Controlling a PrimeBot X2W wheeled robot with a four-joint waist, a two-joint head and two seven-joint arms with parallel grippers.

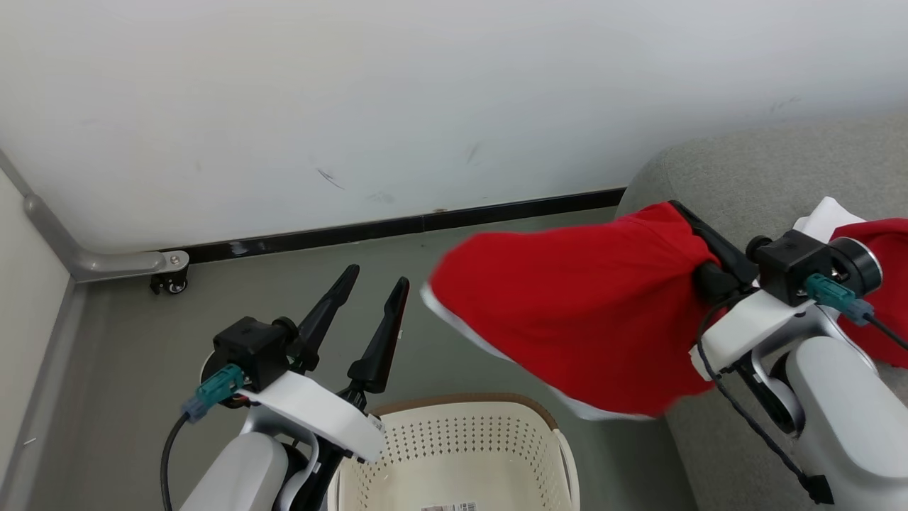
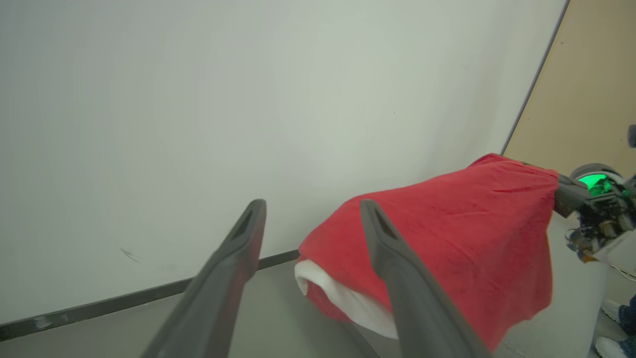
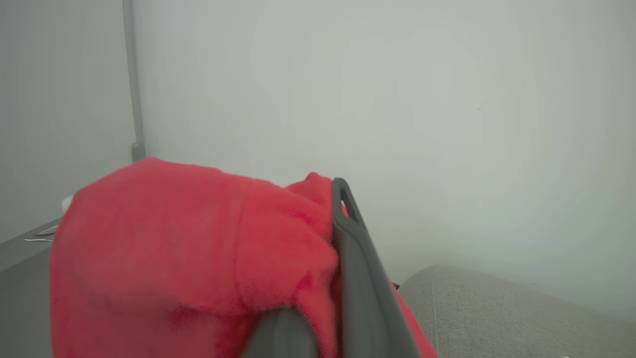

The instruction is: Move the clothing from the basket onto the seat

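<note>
A bright red garment point(image 1: 567, 312) with white trim swings in the air between the basket and the seat, blurred by motion. My right gripper point(image 1: 699, 234) is shut on its upper corner, over the seat's left edge; the cloth point(image 3: 189, 258) drapes over one finger point(image 3: 355, 268). Another red and white garment point(image 1: 876, 284) lies on the grey seat point(image 1: 766, 170) behind my right wrist. The cream basket point(image 1: 461, 454) with its brown rim stands at the bottom centre, its visible floor bare but for a sticker. My left gripper point(image 1: 376, 280) is open above the basket's left rim; the garment point(image 2: 447, 248) hangs beyond its fingers point(image 2: 233, 268).
A white wall with a dark skirting point(image 1: 397, 228) runs behind. A grey bar on a small castor point(image 1: 170, 273) sits at the left on the grey floor point(image 1: 213, 298). A shoe and a dark trouser leg of a person point(image 2: 618, 313) show at the lower right.
</note>
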